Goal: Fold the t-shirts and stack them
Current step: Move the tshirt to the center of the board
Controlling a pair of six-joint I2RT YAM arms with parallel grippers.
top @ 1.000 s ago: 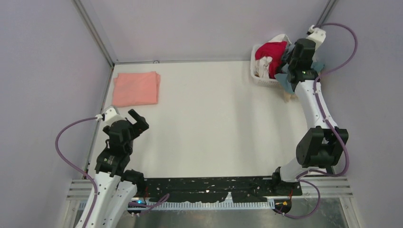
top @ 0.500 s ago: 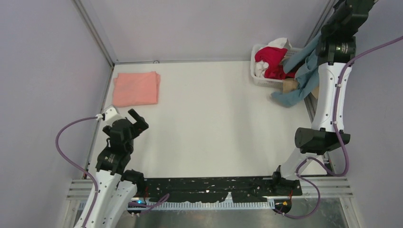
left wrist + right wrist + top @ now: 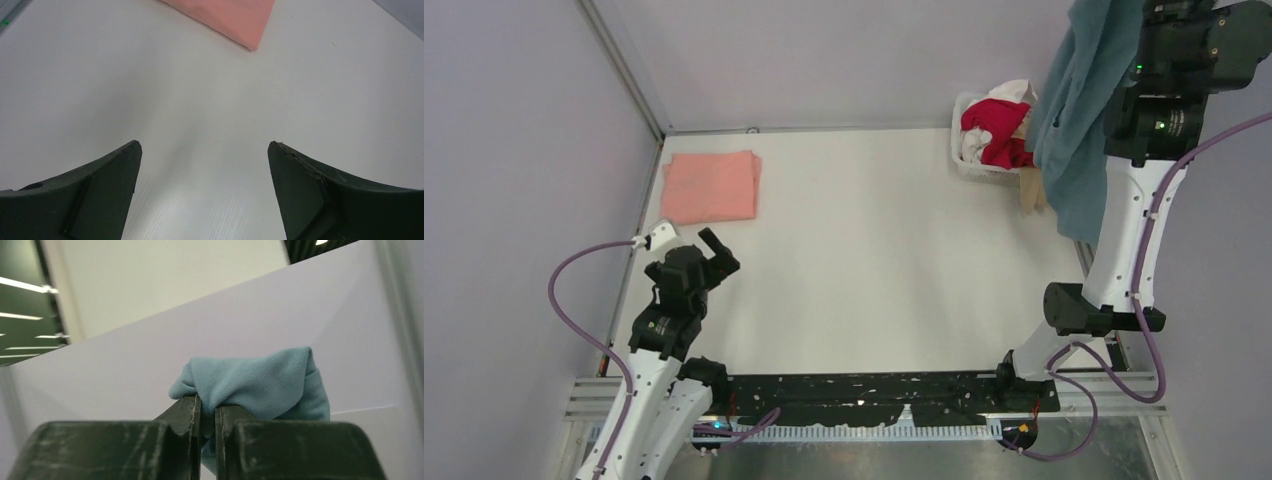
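Left jaws stand spread above the desk (image 3: 874, 270); beyond them the pink shirt (image 3: 711, 186) lies folded. Right jaws, raised high, pinch a bunched edge of the blue shirt (image 3: 1069, 120), which hangs limp beside the basket (image 3: 966, 165). It looks soft, light and floppy, so shoulders or hem corners would likely give better hold.

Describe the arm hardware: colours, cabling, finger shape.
Both look alike. The left arm and right arm have white links and black joint housings. A purple cable loops off each. The left gripper and right gripper each have two matte black fingers, broad at the base and tapering to the tips. Small green lights show on the right arm's upper housing.
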